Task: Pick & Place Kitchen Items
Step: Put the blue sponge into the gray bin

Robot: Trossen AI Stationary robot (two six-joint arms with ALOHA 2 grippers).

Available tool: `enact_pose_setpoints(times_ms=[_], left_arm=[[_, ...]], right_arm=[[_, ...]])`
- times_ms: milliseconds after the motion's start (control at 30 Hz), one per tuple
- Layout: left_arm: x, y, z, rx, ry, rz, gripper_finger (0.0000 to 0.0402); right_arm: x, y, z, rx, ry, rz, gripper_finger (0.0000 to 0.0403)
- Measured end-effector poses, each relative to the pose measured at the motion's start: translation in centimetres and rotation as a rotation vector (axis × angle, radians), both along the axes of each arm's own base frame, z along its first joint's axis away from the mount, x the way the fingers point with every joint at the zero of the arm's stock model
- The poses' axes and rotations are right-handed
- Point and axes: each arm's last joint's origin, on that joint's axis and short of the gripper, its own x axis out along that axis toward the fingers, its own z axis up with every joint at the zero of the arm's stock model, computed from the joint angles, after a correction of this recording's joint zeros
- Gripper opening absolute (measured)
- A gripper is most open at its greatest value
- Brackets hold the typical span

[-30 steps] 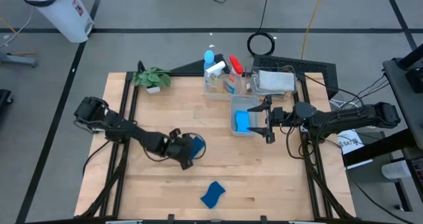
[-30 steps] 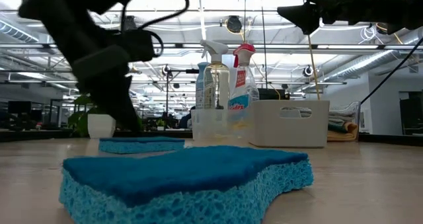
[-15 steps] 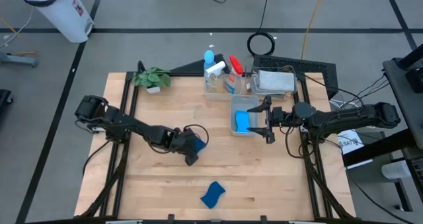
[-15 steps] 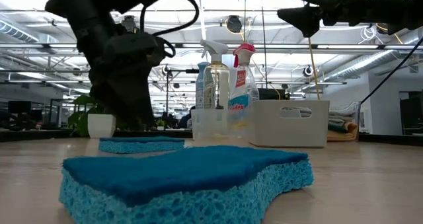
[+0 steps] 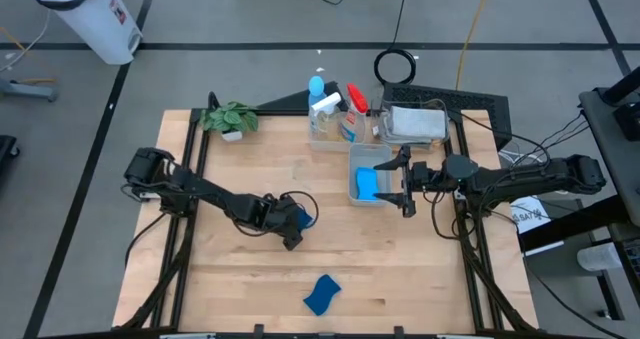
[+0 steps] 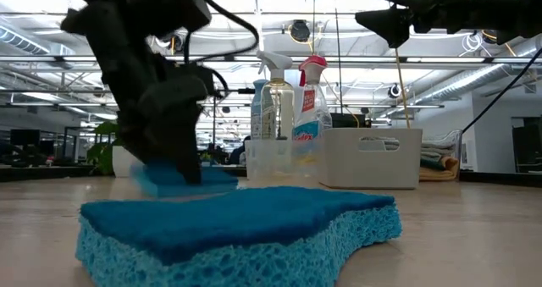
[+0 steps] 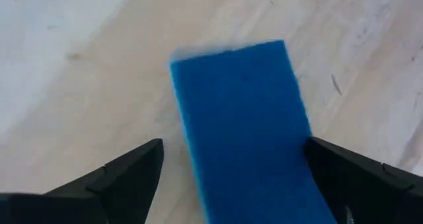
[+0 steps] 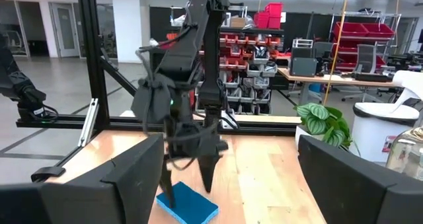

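Straddling a blue sponge (image 7: 244, 128), the left gripper (image 5: 293, 226) sits low near table centre, fingers spread wide with one fingertip either side of the sponge and not yet pinching it. Judged reason: it is lined up for a grab, sponge lying flat on the wood table (image 5: 420, 269) between the pads. In the right wrist view the same sponge (image 8: 187, 205) shows flat under that arm's tips.

The right gripper (image 5: 404, 187) hangs at about 3 o'clock on the table, just beside a clear bin (image 5: 368, 163), fingers apart and holding nothing; probably waiting.

Count, sponges: three in sight. One under the left gripper; one at 6 o'clock, loose sponge (image 5: 321, 293) near the front edge; one binned sponge (image 5: 367, 185) already inside the clear bin, likely the drop-off.

Bottles: three spray bottles (image 5: 332, 107) grouped at 12 o'clock, tops blue, white and red, standing in a second clear container. Cloths: a grey cloth bin (image 5: 416, 124) at about 1 o'clock; count inside cannot be told.

Potted plant (image 5: 230, 118) at 11 o'clock, one.
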Motion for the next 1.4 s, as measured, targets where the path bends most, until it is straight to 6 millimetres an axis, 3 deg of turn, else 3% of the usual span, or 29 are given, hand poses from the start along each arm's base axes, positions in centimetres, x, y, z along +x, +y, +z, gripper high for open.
enact_pose_setpoints(times_ms=[233, 467, 600, 767, 900, 1100, 1233, 1400], left_arm=[[0.9, -0.3, -2.7, 0.022, 0.042, -0.03, 0.0374], [0.6, -0.5, -3.2, 0.057, 0.071, -0.04, 0.0351], [0.8, -1.0, -3.2, 0.064, 0.042, -0.072, 0.0274], [0.8, -1.3, -3.1, 0.047, 0.026, -0.078, 0.0132], [1.3, -1.2, -1.8, 0.039, -0.054, -0.149, 0.0022], [3.1, -0.6, 2.4, 0.074, -0.358, -0.241, 0.0029], [4.2, -0.1, 3.6, 0.13, -0.506, -0.306, 0.001], [5.2, 0.9, 4.7, 0.235, -0.637, -0.336, 0.0021]], right_arm=[[0.0, 0.0, 0.0, -0.002, 0.003, -0.001, 0.0318], [0.0, 0.0, -0.1, -0.002, 0.007, 0.0, 0.0318], [0.0, 0.0, -0.1, -0.002, 0.007, 0.0, 0.0318], [0.0, 0.0, -0.1, -0.001, 0.007, -0.001, 0.0318], [0.0, 0.0, -0.1, -0.001, 0.007, 0.0, 0.0318], [0.0, 0.0, 0.0, -0.001, 0.005, 0.001, 0.0318], [0.0, 0.0, -0.1, 0.0, 0.01, 0.002, 0.0318], [0.2, 0.0, -0.5, 0.042, 0.041, 0.006, 0.0318]])
